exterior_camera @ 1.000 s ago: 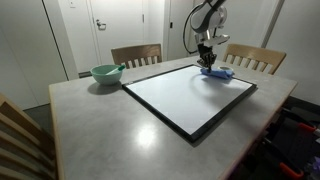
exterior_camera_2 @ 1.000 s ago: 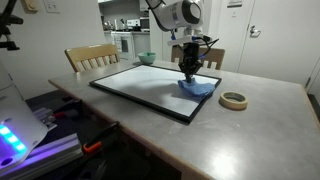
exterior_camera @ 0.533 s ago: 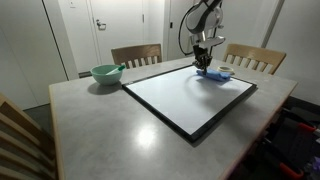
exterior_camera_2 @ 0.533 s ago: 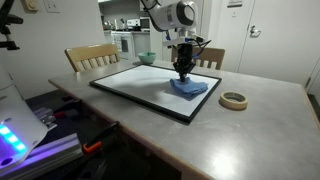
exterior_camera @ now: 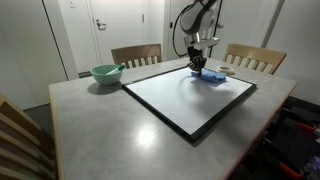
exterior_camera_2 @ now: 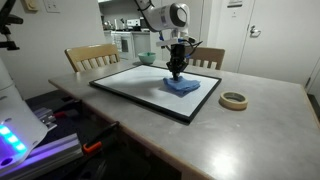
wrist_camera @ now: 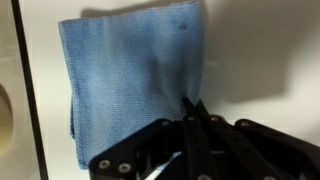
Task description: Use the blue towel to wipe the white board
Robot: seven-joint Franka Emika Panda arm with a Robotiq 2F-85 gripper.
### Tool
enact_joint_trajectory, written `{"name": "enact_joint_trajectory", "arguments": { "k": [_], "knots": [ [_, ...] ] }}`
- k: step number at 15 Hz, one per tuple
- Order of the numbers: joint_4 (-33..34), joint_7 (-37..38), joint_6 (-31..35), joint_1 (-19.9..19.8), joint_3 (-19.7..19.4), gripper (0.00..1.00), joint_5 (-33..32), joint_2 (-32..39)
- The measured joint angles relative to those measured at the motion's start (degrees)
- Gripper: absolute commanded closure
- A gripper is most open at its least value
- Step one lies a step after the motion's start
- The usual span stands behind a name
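Observation:
The blue towel lies flat on the white board, near the board's far corner in one exterior view and toward its right end in the other. My gripper stands upright over the towel's edge, fingers shut and pinching a corner of the cloth. In the wrist view the towel spreads across the white surface, and the closed fingertips meet on its right edge, where the cloth puckers.
A green bowl with a utensil sits on the grey table beside the board. A roll of tape lies on the table past the board's edge. Wooden chairs stand along the far side.
My gripper has dragged the towel along the board's far edge, toward the bowl side, staying shut on it.

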Motion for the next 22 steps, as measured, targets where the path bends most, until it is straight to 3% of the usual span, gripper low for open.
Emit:
{"name": "enact_joint_trajectory", "arguments": {
  "k": [22],
  "knots": [
    [0.0, 1.2, -0.2, 7.2, 1.6, 0.99, 0.0, 0.0]
  ]
}}
